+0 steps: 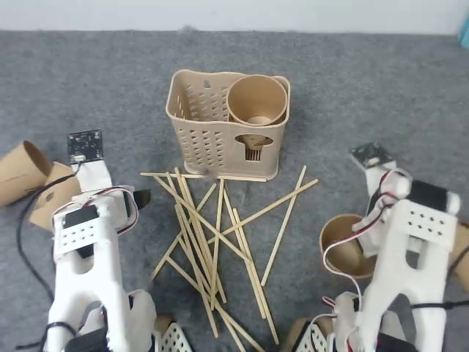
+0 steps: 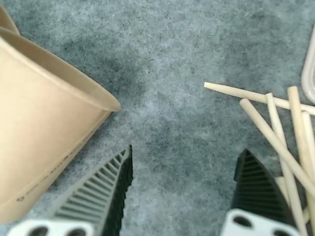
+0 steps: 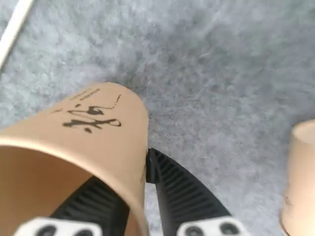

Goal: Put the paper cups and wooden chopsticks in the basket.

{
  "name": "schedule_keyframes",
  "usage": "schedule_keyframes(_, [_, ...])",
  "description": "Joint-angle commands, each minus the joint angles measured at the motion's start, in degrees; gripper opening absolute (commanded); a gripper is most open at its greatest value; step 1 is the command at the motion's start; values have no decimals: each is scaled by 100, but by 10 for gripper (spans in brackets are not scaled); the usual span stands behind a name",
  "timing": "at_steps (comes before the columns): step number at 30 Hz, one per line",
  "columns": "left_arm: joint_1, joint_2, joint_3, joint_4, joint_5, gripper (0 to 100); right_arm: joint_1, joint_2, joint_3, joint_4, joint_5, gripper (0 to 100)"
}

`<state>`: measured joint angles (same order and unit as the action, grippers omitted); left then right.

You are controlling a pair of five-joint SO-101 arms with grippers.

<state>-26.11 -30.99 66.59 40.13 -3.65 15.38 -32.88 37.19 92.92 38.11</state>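
Because one finger sits inside rim, other outside, right hand pinches wall of paper cup, lower right of frame: grip suits lift. Left hand released over tabletop, between lying cup and chopsticks. Basket, upper centre, holds stowed cup.

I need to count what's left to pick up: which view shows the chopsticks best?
The high view: the whole pile of chopsticks lies spread in front of the basket. The left wrist view catches a few stick ends; the right wrist view, a sliver of what looks like one.
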Motion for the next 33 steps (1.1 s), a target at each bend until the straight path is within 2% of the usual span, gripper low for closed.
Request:
schedule_keyframes(1, [18, -158, -22, -123, -62, 319, 75, -136, -1424, 725, 35, 8])
schedule_keyframes(7, [18, -158, -22, -123, -62, 319, -48, -127, -3446, 989, -431, 8])
schedule_keyframes(14, [18, -158, -22, -123, -62, 319, -1552, -110, -4501, 980, -905, 8])
schedule_keyframes(20, [18, -158, -22, -123, -62, 319, -2668, 145, -5160, 453, -1292, 8])
schedule_keyframes(24, [18, -158, -22, -132, -62, 319, -3046, 655, -5653, 57, -1310, 8])
schedule_keyframes(30, [44, -158, -40, -141, -62, 319, -3301, 1622, -6681, -549, -1934, 8])
schedule_keyframes(33, [44, -158, -48, -141, -62, 319, -3407, 2176, -7103, -743, -2013, 8])
